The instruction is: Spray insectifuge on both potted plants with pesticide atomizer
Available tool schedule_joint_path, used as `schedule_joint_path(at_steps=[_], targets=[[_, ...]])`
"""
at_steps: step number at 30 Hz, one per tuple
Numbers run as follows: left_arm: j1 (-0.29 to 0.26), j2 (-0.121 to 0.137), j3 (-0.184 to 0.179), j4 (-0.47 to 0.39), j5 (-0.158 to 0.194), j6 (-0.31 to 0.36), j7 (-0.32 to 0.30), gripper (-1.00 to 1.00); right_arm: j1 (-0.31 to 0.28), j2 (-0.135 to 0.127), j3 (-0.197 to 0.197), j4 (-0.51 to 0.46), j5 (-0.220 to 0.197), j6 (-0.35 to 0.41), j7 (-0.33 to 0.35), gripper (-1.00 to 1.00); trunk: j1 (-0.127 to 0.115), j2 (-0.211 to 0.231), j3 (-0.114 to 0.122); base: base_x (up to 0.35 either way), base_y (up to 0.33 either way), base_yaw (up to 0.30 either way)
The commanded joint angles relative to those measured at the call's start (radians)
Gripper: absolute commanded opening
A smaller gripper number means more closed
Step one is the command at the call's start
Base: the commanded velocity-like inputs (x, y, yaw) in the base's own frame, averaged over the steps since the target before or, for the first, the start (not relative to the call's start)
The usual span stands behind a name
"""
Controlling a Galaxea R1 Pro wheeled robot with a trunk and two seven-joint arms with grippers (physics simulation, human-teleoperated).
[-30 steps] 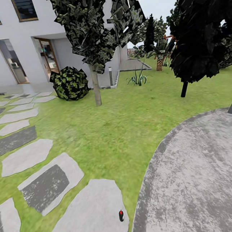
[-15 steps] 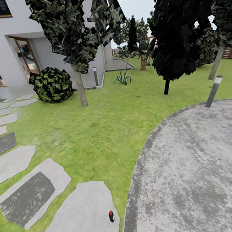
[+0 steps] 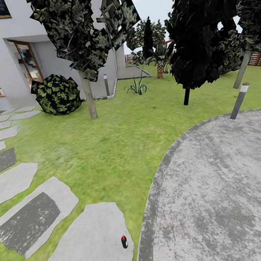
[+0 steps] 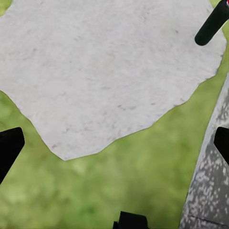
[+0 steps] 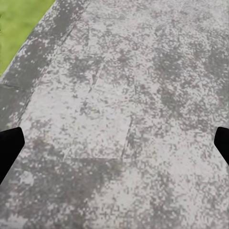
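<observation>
The pesticide atomizer (image 3: 124, 242), small and dark with a red spot on top, stands upright on the nearest pale stepping stone (image 3: 88, 250), close to that stone's edge by the round paved patio (image 3: 220, 193). In the left wrist view the atomizer (image 4: 212, 24) appears as a dark cylinder at the stone's far edge, well beyond my left gripper (image 4: 117, 143), which is open over the grass. My right gripper (image 5: 117, 143) is open above the grey patio paving. The two potted plants are out of view.
Stepping stones (image 3: 14, 181) run along the left of the lawn towards the white house. A round bush (image 3: 56, 94), two tree trunks (image 3: 89, 97) and a spiky plant (image 3: 137, 88) stand on the far lawn. A short bollard lamp (image 3: 239, 100) leans at the patio's far edge.
The head camera has swung to the right, mostly in the first half second, so the whole scene has slid left in the picture. The atomizer stands in the same spot on its stone.
</observation>
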Motion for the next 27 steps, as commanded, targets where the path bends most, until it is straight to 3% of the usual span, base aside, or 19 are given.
schedule_joint_path(at_steps=[1,27], targets=[[-0.001,0.000,0.001,0.001,0.000,-0.003,0.000,1.00,-0.001,0.000,0.000,0.001,0.000,-0.003,0.000,1.00,0.004,-0.008,-0.004,0.000,0.000,0.000],[-0.001,0.001,-0.002,0.003,-0.004,0.000,-0.004,1.00,-0.001,-0.003,-0.006,0.006,0.001,-0.005,-0.007,1.00,0.104,-0.190,-0.086,0.000,0.000,0.000]])
